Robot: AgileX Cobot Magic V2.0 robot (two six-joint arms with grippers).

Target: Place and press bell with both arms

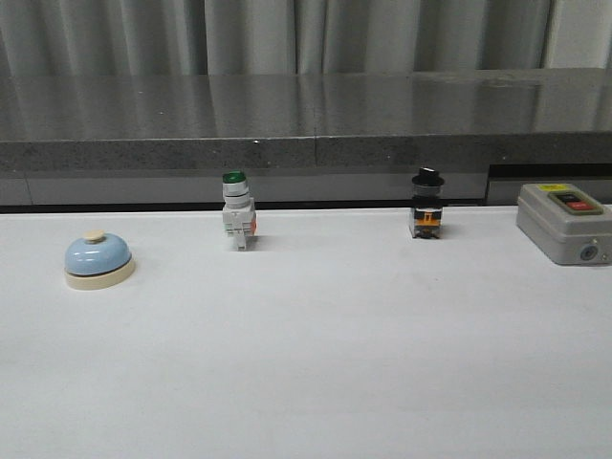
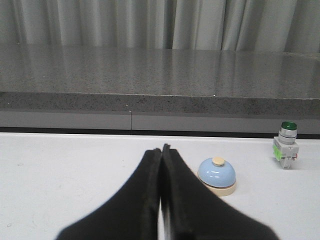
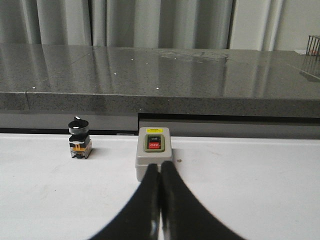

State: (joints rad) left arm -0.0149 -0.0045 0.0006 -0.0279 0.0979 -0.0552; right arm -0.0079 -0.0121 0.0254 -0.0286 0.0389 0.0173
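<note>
A: Front view. We locate the bell (image 1: 98,260) at the far left of the white table (image 1: 316,363), upright, nothing touching it. Neither arm appears here. The green-capped switch (image 1: 237,210), the black-capped switch (image 1: 427,204) and the grey on/off box (image 1: 564,222) stand in a row toward the back edge, well apart from one another.

B: Left wrist view. The left gripper (image 2: 161,148) has its fingers pressed together with nothing between them. The bell (image 2: 217,175) sits just ahead and to one side of the tips. We judge the step in hand to be the pick: spread the fingers first, centre them on the cream base, not on the dome, and keep off the push button.

A: Right wrist view. The right gripper (image 3: 160,166) is likewise closed and empty, its tips pointing at the grey on/off box (image 3: 154,158); the black-capped switch (image 3: 80,142) stands beside it. The bell is not visible here.

B: Surface and room: the table is matte and flat; behind it we see a dark polished stone counter (image 1: 306,115) and grey curtains (image 1: 287,33).
</note>
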